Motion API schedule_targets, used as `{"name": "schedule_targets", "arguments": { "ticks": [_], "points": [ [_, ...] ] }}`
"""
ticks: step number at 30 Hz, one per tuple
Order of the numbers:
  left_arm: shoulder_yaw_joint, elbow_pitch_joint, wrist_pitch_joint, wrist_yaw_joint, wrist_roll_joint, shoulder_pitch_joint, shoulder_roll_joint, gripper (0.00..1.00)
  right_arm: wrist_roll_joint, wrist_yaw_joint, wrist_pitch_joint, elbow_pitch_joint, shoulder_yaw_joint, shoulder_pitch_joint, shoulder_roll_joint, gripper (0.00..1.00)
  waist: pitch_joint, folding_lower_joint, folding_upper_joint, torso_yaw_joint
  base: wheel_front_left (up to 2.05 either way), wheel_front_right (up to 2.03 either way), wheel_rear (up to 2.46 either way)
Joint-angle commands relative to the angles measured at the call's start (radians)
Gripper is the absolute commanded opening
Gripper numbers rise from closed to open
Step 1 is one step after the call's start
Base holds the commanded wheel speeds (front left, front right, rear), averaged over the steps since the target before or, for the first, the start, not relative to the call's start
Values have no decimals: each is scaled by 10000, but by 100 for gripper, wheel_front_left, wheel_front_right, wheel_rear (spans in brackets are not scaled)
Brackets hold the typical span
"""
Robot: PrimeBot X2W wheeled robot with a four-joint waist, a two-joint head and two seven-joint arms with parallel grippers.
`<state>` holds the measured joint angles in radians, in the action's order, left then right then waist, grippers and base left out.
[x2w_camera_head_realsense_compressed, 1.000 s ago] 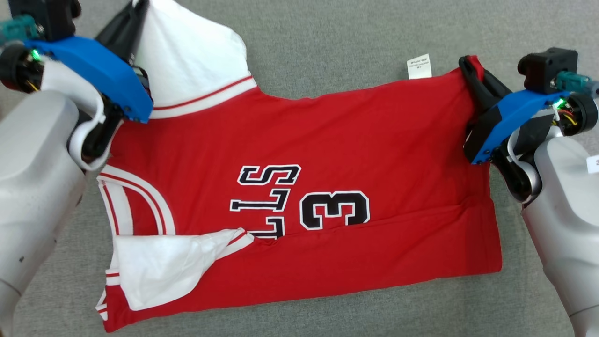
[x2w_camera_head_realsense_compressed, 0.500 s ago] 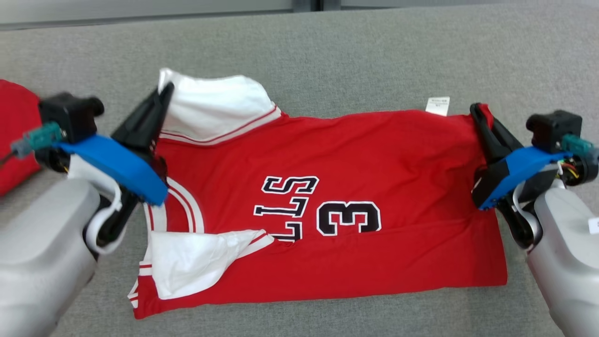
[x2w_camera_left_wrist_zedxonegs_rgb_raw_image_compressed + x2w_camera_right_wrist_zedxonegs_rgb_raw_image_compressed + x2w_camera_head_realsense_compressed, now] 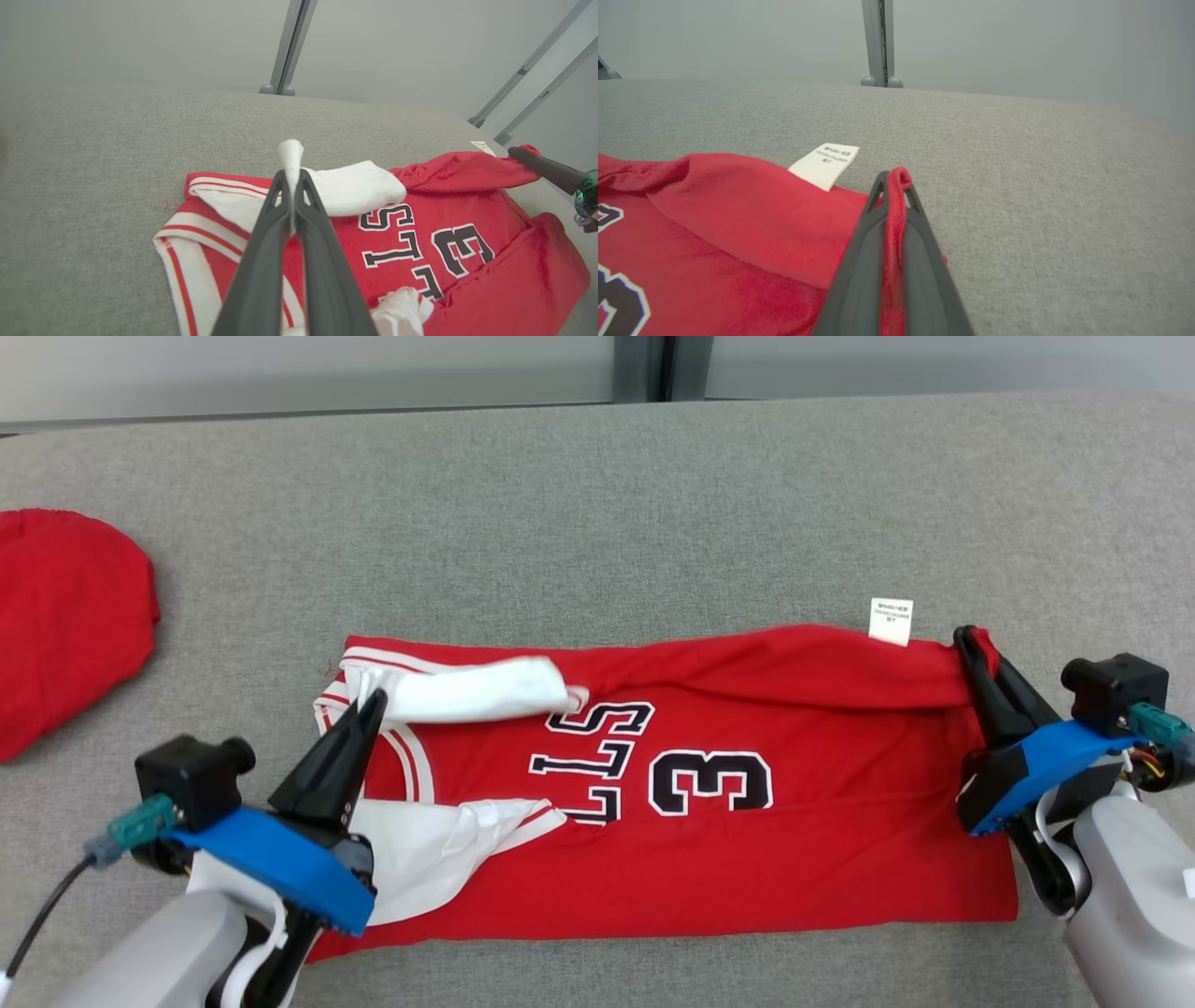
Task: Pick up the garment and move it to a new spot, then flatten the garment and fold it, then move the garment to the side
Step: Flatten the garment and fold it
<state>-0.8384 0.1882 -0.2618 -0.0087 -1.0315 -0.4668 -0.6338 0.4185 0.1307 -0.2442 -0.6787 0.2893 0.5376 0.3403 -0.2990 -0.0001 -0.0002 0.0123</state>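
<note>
Jersey [image 3: 747, 840]: lies on the grey bench [image 3: 597, 504], long axis running left to right between the two arms.
Left jaws: closed on the white sleeve [image 3: 476, 689] at the collar end.
Right jaws: closed on the red hem corner [image 3: 899, 179], beside the label [image 3: 890, 621].
Next move: probably carrying the raised far edge toward the near edge.

Head view overhead, wrist views low, sharing jersey [image 3: 794, 859].

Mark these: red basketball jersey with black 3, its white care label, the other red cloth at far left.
red basketball jersey [image 3: 840, 821], head view, plain red body panel.
white care label [image 3: 891, 621], head view, middle of the tag.
other red cloth [image 3: 65, 616], head view, middle of the bundle.
</note>
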Motion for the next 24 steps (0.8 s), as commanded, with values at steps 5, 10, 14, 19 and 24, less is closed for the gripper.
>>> {"name": "schedule_targets", "arguments": {
  "ticks": [5, 10, 14, 19, 24],
  "points": [
    [546, -468, -42, 209, 333, 1138, 78, 0, 21, 2, -189, 333, -182, -707, -19, 0, 193, 1, 2, -76, 0, 0, 0],
    [864, -723, -41, 283, 419, 1975, 272, 0, -16, 2, -214, 929, -639, -1306, -146, 0, 325, 1, 2, -110, 0, 0, 0],
    [1201, -760, -42, 357, 479, 2501, 457, 0, -135, 2, -217, 1582, -1142, -2013, -373, 0, 413, 1, 2, -118, 0, 0, 0],
    [1626, -700, -40, 287, 580, 3097, 744, 0, -299, 2, -219, 2128, -1566, -2851, -618, 0, 537, 1, 2, -114, 0, 0, 0],
    [1775, -644, -41, 205, 738, 3543, 949, 0, -338, 3, -220, 2499, -1878, -3456, -802, 0, 683, 1, 2, -114, 0, 0, 0]
  ]
}}
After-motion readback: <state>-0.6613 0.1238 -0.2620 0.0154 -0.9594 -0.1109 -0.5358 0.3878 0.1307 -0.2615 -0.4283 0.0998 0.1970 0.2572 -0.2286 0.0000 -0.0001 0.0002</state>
